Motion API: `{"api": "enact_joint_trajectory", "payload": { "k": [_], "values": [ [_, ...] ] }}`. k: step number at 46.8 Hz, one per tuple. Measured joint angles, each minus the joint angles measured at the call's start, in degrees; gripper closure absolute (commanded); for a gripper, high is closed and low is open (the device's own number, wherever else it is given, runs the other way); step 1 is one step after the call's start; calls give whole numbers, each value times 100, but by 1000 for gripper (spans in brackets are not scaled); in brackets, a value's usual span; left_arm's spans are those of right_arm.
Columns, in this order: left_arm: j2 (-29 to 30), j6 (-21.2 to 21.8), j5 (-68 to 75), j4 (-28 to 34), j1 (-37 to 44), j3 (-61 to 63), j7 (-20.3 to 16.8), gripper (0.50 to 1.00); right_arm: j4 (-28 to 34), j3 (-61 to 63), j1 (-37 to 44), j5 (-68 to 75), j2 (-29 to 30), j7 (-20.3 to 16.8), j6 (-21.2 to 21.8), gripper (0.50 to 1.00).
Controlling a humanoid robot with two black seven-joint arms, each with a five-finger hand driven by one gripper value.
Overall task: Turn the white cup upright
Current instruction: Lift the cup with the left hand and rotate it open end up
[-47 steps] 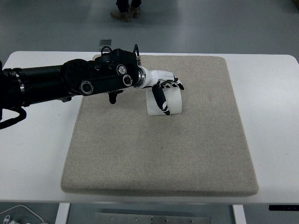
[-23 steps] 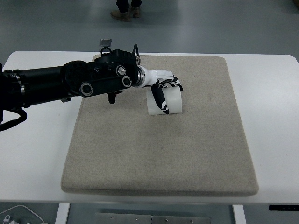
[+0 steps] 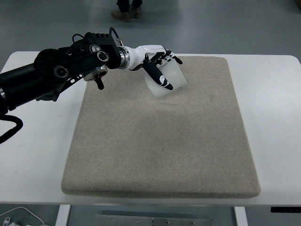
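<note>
White cup [image 3: 169,80] tilted, off far part of beige mat [image 3: 160,150], mid-flip by look. Left hand [image 3: 157,63] wrapped around cup, thumb down front wall for turning grip. Right hand out of view.

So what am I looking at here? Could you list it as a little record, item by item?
working hand: left hand, arm coming in from the left
held thing: white cup, gripped and tilted, seemingly raised off the mat
surface: beige mat on a white table
other arm: not in view
background: a person's feet beyond the table
</note>
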Motion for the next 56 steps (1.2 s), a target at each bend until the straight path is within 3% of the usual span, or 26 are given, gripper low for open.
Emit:
{"api": "enact_joint_trajectory", "payload": {
  "k": [16,32,45,56],
  "values": [
    [119,-182,-12,8,448,-694,-569,939,0,0,-2,0,0,0,0,570],
    [204,-247,-12,54,1165,-1311,-1759,939,1,0,0,0,0,0,0,570],
    [251,-232,-2,216,1882,-2116,-2518,939,0,0,-1,0,0,0,0,570],
    [334,-239,-8,300,2289,-2304,-3742,939,0,0,2,0,0,0,0,570]
  ]
}}
